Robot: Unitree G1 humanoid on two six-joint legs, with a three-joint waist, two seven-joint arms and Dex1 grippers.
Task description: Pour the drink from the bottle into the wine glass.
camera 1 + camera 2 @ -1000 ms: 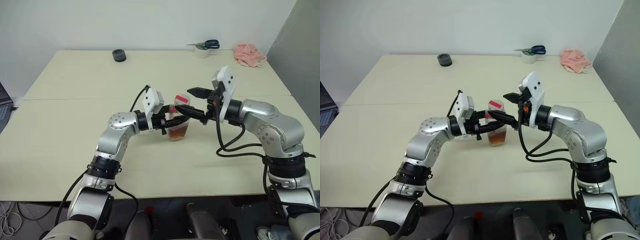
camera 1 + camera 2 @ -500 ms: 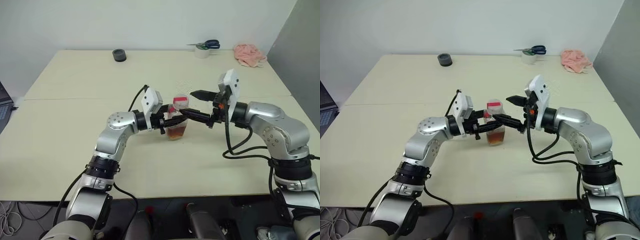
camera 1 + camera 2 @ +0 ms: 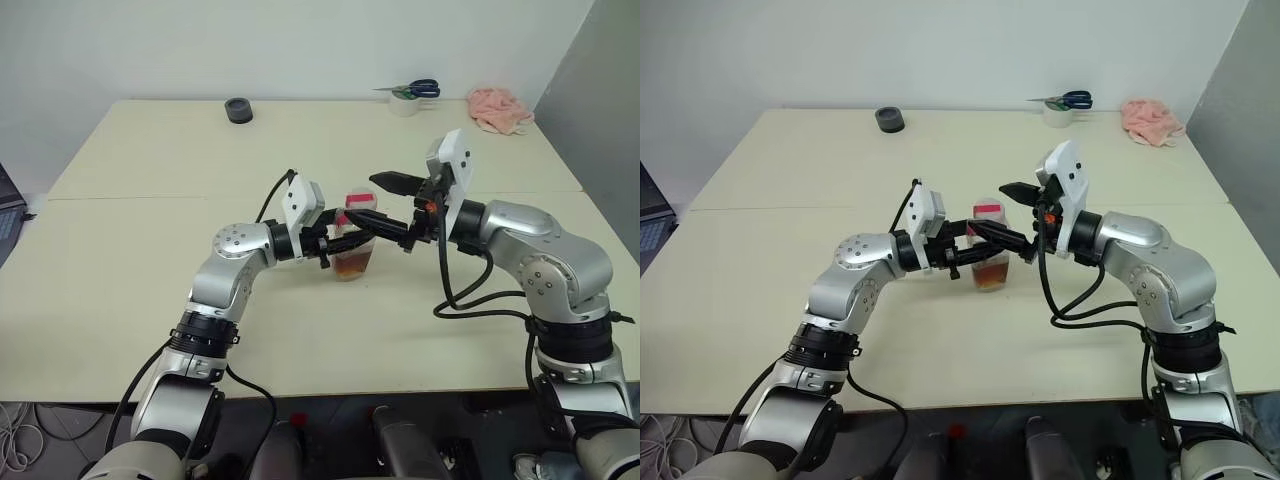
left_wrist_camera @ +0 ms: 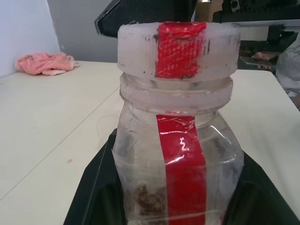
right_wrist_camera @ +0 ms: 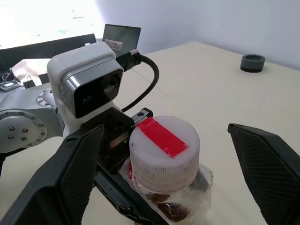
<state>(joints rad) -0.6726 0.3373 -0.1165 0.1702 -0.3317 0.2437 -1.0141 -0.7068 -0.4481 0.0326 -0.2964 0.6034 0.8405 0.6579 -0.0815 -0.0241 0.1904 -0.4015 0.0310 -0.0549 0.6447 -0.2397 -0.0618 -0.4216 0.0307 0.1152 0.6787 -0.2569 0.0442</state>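
Note:
My left gripper (image 3: 338, 240) is shut on the bottle (image 3: 356, 238), a small clear plastic bottle with a red strip, and holds it upright over the table (image 3: 150, 250). The amber drink (image 3: 355, 266) sits in the bottle's lower part. The bottle's whitish cap (image 5: 164, 145) carries a red strip across its top. From the right, my right gripper (image 3: 362, 198) stands open with one finger (image 5: 75, 164) on each side of the cap, not touching it. The left fingers (image 4: 93, 192) press the bottle's body below its neck. The wine glass is out of view.
At the table's far edge lie a black tape roll (image 3: 238, 110), a white roll with blue-handled scissors on it (image 3: 405, 100) and a pink cloth (image 3: 498, 108). A laptop corner (image 3: 8, 215) shows at the left edge.
Half a second ago the right gripper sat slightly further right of the cap; now it is back astride it, as one second ago. The left gripper and bottle have not moved.

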